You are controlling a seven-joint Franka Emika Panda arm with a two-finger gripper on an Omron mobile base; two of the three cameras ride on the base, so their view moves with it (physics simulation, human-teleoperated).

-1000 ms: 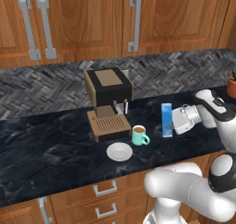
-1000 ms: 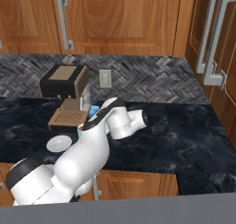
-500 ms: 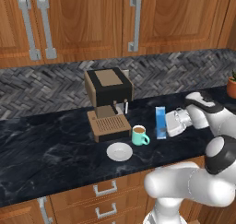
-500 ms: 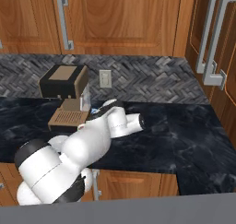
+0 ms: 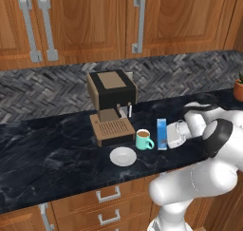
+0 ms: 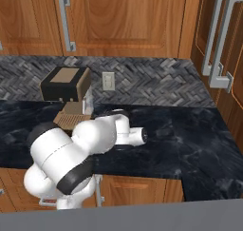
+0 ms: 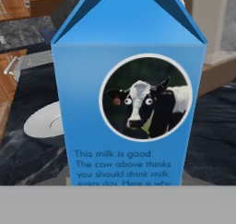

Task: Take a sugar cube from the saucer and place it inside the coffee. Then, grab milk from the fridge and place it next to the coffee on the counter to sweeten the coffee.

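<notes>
The milk (image 5: 162, 134) stood upright on the counter (image 5: 57, 154), just to the right of the coffee (image 5: 143, 139), and in the hand view its blue face with the cow picture loomed right in front of the camera. The saucer (image 5: 123, 156) lay in front of the mug and slightly to its left, and I could make out no sugar cube on it (too small to be sure either way). Behind them sat the coffee machine (image 5: 111, 106), against the herringbone backsplash.

My end effector (image 5: 170, 136) was at the carton's right side, a grey finger showing across the carton's lower side, but I could not tell from the pictures whether it was pinching the carton or had let go. I judged this to be the last step, setting the milk beside the coffee. The next move, as I read it, called for spreading the fingers fully and drawing straight back, away from the mug, without tipping the tall carton.
</notes>
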